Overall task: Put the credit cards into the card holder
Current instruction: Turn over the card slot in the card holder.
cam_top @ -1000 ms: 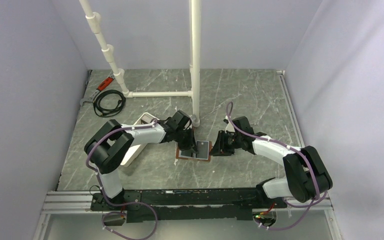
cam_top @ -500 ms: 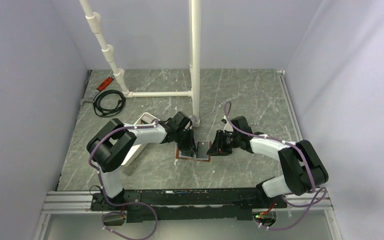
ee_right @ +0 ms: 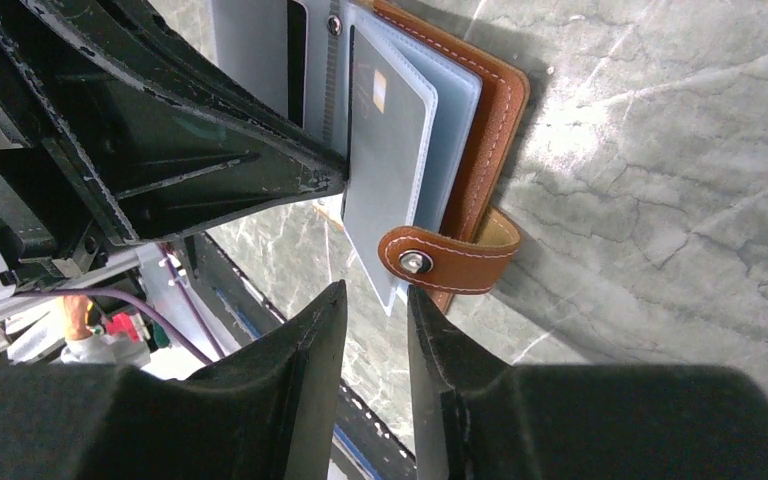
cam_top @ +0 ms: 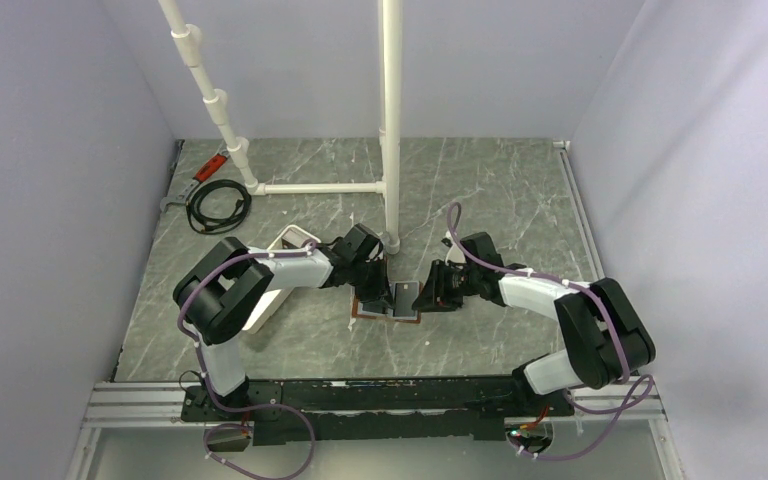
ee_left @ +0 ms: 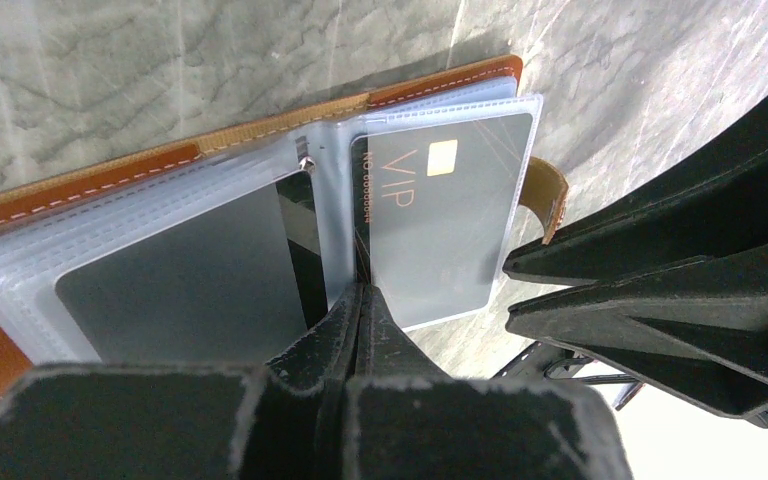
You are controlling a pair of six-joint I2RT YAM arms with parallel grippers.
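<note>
Lower edge of the card holder [ee_left: 450,80] behind the left pincer [ee_left: 360,298]

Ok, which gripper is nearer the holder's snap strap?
Right. The right gripper hovers just beside the strap; the left gripper is shut at the holder's spine, the VIP card between it and the strap.

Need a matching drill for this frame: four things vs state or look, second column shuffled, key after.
Things:
1. left gripper
2. right gripper
3. VIP card
4. snap strap

States:
A. brown, with a metal stud, sticking off the edge of the card holder
B. jaws apart
C. grey, in a clear sleeve
D. jaws shut, tips at the fold between the sleeves

Pairs: 1-D, 2-B, 3-C, 4-A
</note>
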